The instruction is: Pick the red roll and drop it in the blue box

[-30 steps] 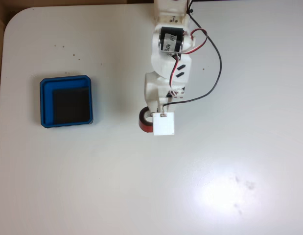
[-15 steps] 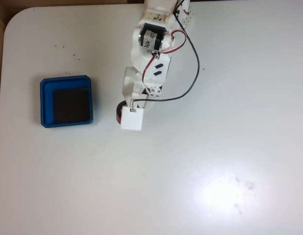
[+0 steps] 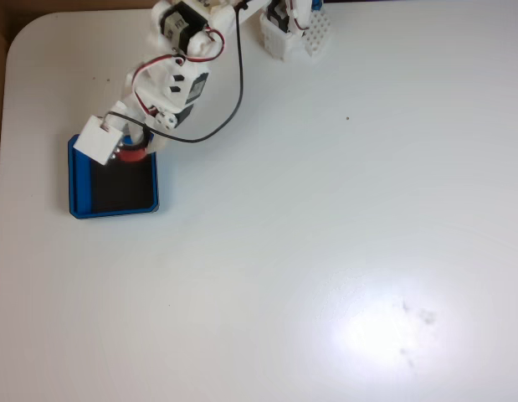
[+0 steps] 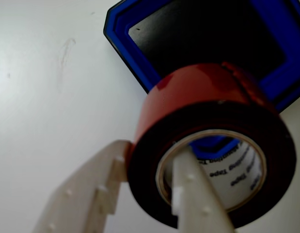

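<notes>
In the fixed view my gripper (image 3: 125, 152) hangs over the top edge of the blue box (image 3: 79, 180), and the red roll (image 3: 133, 153) peeks out from under the white wrist block. The wrist view shows the red roll (image 4: 188, 97) held up close: one white finger (image 4: 188, 189) passes through its pale core and the other (image 4: 99, 184) presses on its red outer side. So my gripper (image 4: 150, 174) is shut on the roll's wall. Behind the roll lies the blue box (image 4: 125, 36) with its black floor.
The white table (image 3: 325, 251) stretches wide to the right and below the box. The arm's base and a white block (image 3: 292, 33) stand at the top edge. Red and black cables loop beside the arm.
The arm has swung left across the table with the red roll in its grip, from the table's middle to above the blue box's top edge.
</notes>
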Motion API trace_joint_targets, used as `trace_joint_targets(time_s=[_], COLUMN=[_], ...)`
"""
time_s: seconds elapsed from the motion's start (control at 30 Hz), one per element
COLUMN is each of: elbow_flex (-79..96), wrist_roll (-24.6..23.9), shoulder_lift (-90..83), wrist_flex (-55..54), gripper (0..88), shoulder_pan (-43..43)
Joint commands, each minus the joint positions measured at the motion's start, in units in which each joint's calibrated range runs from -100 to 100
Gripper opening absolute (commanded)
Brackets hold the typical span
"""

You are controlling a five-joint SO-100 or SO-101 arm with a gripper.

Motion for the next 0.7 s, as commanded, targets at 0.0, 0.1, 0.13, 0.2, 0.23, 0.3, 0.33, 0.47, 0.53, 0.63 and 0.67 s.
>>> trace_joint_targets(time_s=[0.0, 0.1, 0.13, 0.2, 0.23, 0.3, 0.33, 0.47, 0.53, 0.63, 0.67], elbow_flex=[-3.79, -3.7, -3.7, -3.7, -3.7, -3.61, -3.61, -3.7, -3.88, -4.51, -4.6], wrist_roll=[0.41, 0.41, 0.41, 0.23, 0.23, 0.32, 0.32, 0.41, 0.41, 0.41, 0.32], shoulder_lift=[-2.62, -2.62, -2.62, -2.62, -2.62, -2.62, -2.62, -2.62, -2.62, -1.03, 0.05], wrist_flex=[0.27, 0.27, 0.35, 0.35, 0.76, 0.76, 0.76, 0.6, 0.02, -0.14, -0.39], gripper=[0.7, 0.7, 0.7, 0.7, 0.6, 0.6, 0.6, 0.6, 0.6, 0.6, 0.6], shoulder_pan=[3.25, 3.74, 3.74, 3.64, 3.84, 3.84, 3.84, 3.84, 3.84, 3.45, 3.35])
